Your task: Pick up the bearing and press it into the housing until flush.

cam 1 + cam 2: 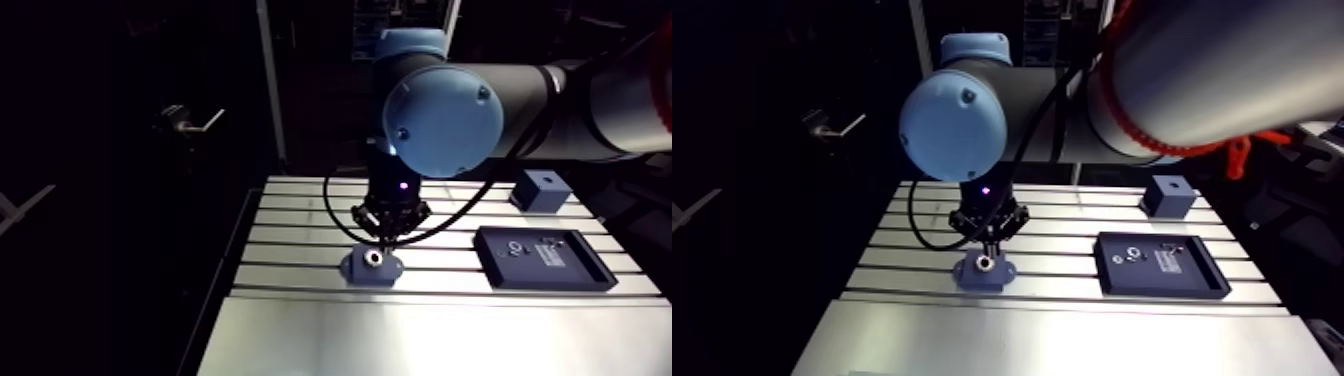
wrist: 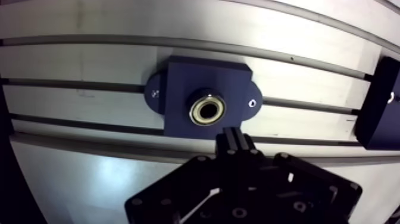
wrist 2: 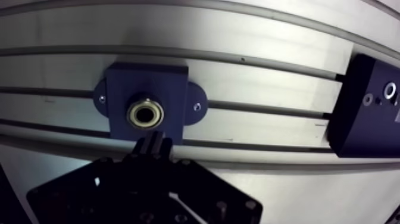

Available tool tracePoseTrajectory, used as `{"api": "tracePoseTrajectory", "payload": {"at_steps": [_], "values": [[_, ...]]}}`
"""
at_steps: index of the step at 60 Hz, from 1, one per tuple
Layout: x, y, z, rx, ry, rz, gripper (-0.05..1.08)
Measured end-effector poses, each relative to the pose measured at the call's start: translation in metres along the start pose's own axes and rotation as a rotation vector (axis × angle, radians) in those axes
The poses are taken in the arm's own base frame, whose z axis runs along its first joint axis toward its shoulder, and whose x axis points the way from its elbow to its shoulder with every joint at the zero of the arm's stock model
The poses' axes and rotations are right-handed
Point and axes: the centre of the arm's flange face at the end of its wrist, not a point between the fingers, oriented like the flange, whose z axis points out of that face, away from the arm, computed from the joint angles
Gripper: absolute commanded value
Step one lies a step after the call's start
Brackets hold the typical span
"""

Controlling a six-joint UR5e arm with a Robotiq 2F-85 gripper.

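on the left part of the slotted desk (image 1: 300, 215), a dark blue housing (image 2: 184, 77) is lying flat across the grooves, with a small screw showing in each of its rounded ears. the metal bearing (image 2: 207, 110) is sitting inside the housing's round bore, its shiny ring facing up; whether it is fully flush is hard to tell. the claw (image 2: 233, 136) is hanging over the housing's edge, just beside the bearing, its two fingers pressed together and holding nothing. further right, a dark tray (image 1: 590, 270) is lying flat with small parts in it, and a blue block (image 1: 541, 190) is standing behind the tray.
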Motion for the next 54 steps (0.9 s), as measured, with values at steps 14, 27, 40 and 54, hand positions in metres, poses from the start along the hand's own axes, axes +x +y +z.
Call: {"api": "tracePoseTrajectory", "payload": {"at_steps": [14, 27, 40, 54], "values": [[0.000, -0.002, 0.002, -0.001, -0.001, -0.003, 1.08], [0.002, -0.005, 0.007, 0.010, 0.008, -0.006, 1.07], [0.004, -0.006, 0.012, 0.015, 0.008, -0.009, 1.07], [0.004, -0.008, 0.014, 0.015, 0.006, -0.014, 1.07]]}}
